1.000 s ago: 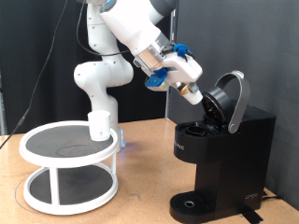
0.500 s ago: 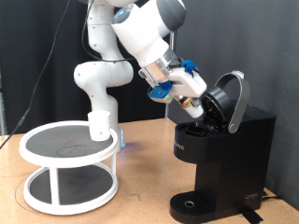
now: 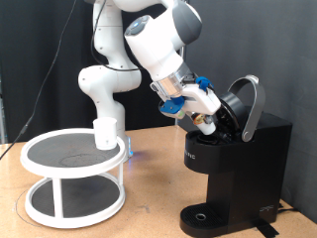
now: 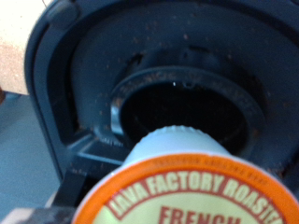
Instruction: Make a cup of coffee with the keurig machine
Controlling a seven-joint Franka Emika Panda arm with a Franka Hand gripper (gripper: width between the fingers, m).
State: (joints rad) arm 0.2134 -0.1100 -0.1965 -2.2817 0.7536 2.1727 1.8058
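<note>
Keurig machine [image 3: 238, 149] lid up, chamber seemingly empty, gripper [image 3: 207, 122] holding pod [image 4: 192, 191] above

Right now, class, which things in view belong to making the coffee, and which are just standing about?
In the job: keurig machine, lid open; coffee pod at its round chamber; gripper over that chamber.

Standing about: white two-tier round stand. A white cup stands on its top tier.

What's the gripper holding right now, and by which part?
A coffee pod, foil lid facing the wrist camera, at the keurig machine's open chamber. The gripper fingers hold it by the side of its cup.
</note>
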